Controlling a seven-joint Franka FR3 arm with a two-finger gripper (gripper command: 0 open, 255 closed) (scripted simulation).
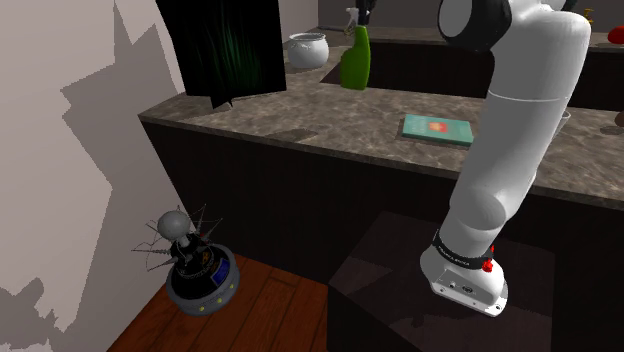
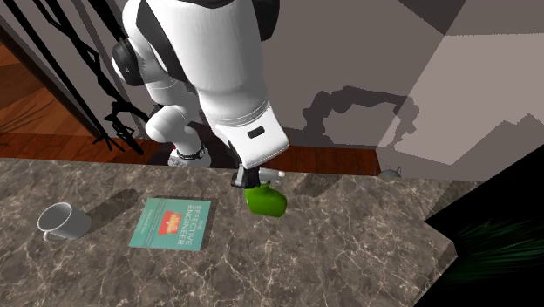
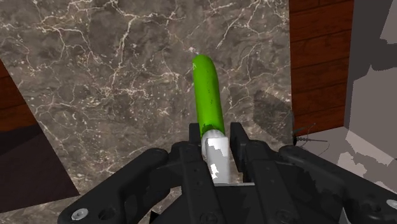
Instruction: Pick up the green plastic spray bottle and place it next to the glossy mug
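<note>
Gripper [image 3: 216,145]: black fingers [image 3: 236,141] are clenched on the white spray head of the green spray bottle [image 3: 207,95]. The trigger is covered by them.
Writing: a teal book [image 2: 171,224] lies flat on the counter. Its white cover letters seem to read "Effective Engineer", with a red-orange mark beside them. Any smaller print is unreadable.
Green spray bottle: it hangs from the gripper over the marble counter [image 2: 331,253], near the book. It looks clear of the stone, though contact is hard to judge.
Mug [image 2: 63,221]: pale grey, on the book's other side and well apart from the bottle. Upright or tipped cannot be told.
Cut off: the gripper's upper part runs past the shoulder view's top edge.
In the way: the white arm [image 1: 520,110] crosses the counter's right end in the shoulder view.
Around: a black panel with green streaks [image 1: 225,45]; a white round pot [image 1: 307,48]; a spiky grey thing on a round base [image 1: 195,265], on the wooden floor [image 1: 270,315] beside the dark stand [image 1: 400,290].
</note>
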